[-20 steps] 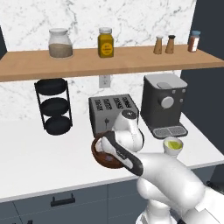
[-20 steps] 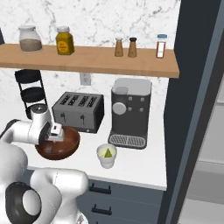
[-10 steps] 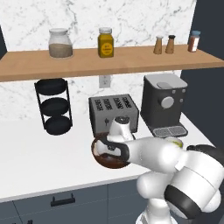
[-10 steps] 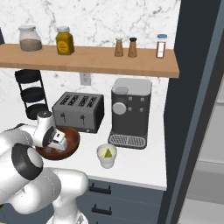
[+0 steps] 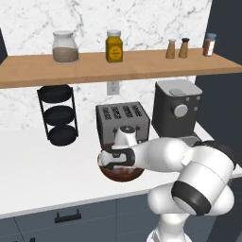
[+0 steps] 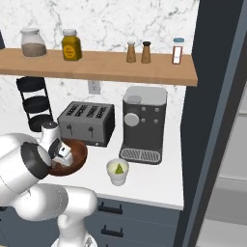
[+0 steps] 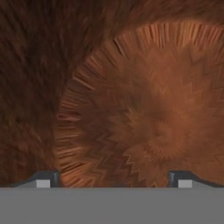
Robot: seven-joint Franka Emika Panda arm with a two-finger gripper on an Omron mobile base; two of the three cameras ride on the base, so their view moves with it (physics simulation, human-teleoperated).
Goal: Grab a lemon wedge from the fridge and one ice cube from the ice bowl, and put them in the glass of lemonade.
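Gripper (image 7: 113, 177) is held spread wide, nothing pinched, w/ both tips seen at the bottom of the hand view and only reddish-brown wood grain between and beyond them. It is lowered into the ice bowl (image 5: 111, 173) from above, wrist approx. vertical over the bowl's middle. No ice cube can be made out in the hand view or either base view; whether one lies under or beside the fingers can't be told, so the side-to-side offset for the pinch is unknown and no long axis can be given. Bowl is set on the counter (image 6: 154, 181) just in front of the toaster (image 6: 87, 123). Glass of lemonade (image 6: 117, 171) stands to the bowl's right in the right base view, near but apart, in front of the coffee machine (image 6: 144, 123); a small yellow-green lemon wedge (image 6: 117, 168) is seen already in it, so the ice step is judged the one in hand.
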